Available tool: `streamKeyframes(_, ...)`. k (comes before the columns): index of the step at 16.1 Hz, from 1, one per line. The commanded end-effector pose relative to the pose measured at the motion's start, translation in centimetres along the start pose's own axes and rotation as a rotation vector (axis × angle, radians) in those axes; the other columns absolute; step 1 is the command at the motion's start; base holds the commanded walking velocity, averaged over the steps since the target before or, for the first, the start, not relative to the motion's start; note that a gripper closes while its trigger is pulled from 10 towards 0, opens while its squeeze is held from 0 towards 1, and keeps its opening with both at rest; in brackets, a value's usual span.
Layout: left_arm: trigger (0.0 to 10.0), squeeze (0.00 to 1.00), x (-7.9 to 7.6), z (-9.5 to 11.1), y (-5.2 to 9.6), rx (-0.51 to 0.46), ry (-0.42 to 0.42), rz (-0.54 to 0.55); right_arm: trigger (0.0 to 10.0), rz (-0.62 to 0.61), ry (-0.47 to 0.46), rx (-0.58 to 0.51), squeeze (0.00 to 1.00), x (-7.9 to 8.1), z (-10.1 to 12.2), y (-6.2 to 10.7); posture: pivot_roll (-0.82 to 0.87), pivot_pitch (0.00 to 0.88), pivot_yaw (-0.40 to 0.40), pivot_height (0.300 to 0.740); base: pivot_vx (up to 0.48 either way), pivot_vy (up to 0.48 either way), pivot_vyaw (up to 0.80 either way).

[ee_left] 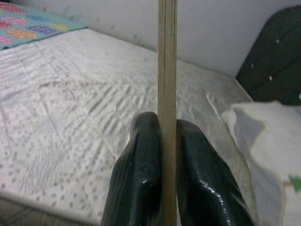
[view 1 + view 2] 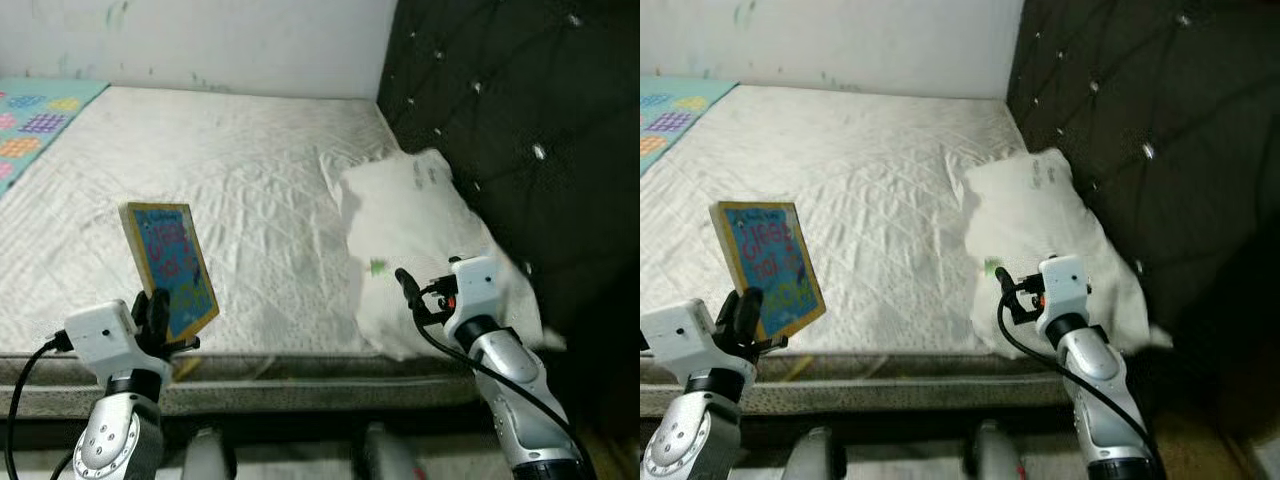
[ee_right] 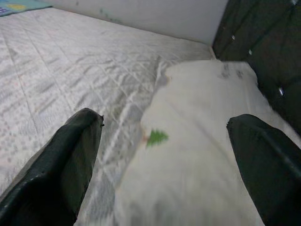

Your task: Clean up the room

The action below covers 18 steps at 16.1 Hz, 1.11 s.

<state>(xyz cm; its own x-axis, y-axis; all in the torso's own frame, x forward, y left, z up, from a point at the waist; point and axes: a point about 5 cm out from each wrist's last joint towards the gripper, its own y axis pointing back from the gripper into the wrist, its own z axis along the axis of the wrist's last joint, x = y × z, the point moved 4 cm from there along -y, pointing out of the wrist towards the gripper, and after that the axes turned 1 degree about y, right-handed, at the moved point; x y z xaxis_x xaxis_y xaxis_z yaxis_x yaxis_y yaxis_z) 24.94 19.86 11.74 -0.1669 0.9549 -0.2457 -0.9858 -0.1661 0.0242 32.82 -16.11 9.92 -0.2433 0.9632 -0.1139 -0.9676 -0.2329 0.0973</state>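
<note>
The left pincer clamps a thin book upright at the near edge of the bed — the right pincer gapes wide, holding nothing, over the white pillow by the headboard.

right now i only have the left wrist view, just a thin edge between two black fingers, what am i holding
Observer: A book with a blue cover and colourful lettering, held upright in the left gripper over the near edge of the mattress.
Operator: and where's my other arm
Observer: The right gripper is open, raised at the near end of the white pillow, holding nothing.
Operator: anything behind that pillow
Observer: A dark tufted headboard runs along the bed's right side; the pillow lies right beside it.
</note>
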Motion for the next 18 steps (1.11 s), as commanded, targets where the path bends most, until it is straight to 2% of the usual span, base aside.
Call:
streamKeyframes(1,10.0,0.0,-0.6,1.1,-0.2,-0.045,0.004,-0.02,10.0,-0.004,0.022,-0.001,0.0,-0.4,0.3,0.0,-0.1,0.001,-0.045,0.595,0.0,0.0,0.0)
streamKeyframes(9,10.0,0.0,-1.1,1.4,-0.2,-0.058,0.018,-0.056,10.0,0.004,0.023,-0.002,0.0,-0.4,0.3,0.0,-0.1,0.005,-0.047,0.595,0.0,0.0,0.0)
streamKeyframes(18,10.0,0.0,-1.6,1.5,0.0,-0.061,0.023,-0.092,10.0,0.028,0.043,-0.004,0.0,-0.1,0.4,-0.2,-0.09,0.01,-0.051,0.595,0.315,0.0,0.0)
